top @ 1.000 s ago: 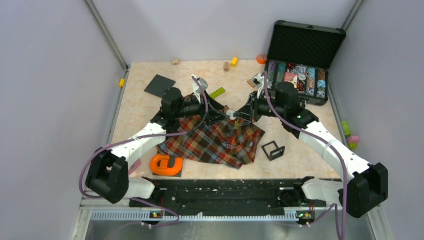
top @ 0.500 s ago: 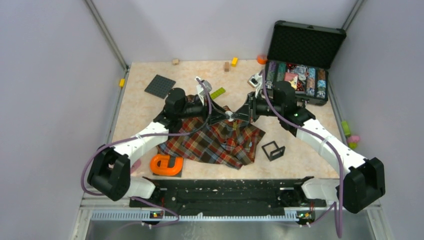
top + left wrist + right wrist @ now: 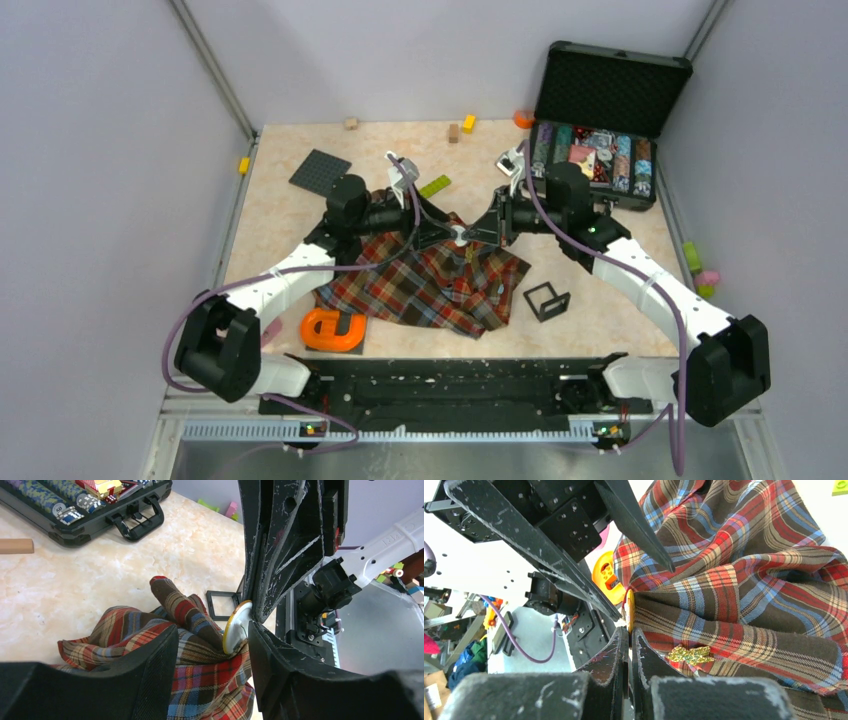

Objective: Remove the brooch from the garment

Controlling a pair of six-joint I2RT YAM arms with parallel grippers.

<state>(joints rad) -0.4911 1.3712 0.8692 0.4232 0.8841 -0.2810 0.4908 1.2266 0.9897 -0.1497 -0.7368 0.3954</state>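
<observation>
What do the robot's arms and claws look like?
The left arm and right arm have white shells, black joints and black bases, each trailed by a purple cable. The left claw and right claw are black tapered wedges, scuffed white.

Setting: a robotics test cell in a laboratory. Plain grey walls (image 3: pixel 100 150) and aluminium frame posts (image 3: pixel 212 72) enclose a single desk (image 3: pixel 285 225). The left arm (image 3: pixel 280 285) and right arm (image 3: pixel 650 290) are bolted to a black base rail (image 3: pixel 450 385), with exposed cables (image 3: pixel 168 345). Loose toy blocks (image 3: pixel 435 186) and a chip case (image 3: pixel 612 95) lie on the desk.
</observation>
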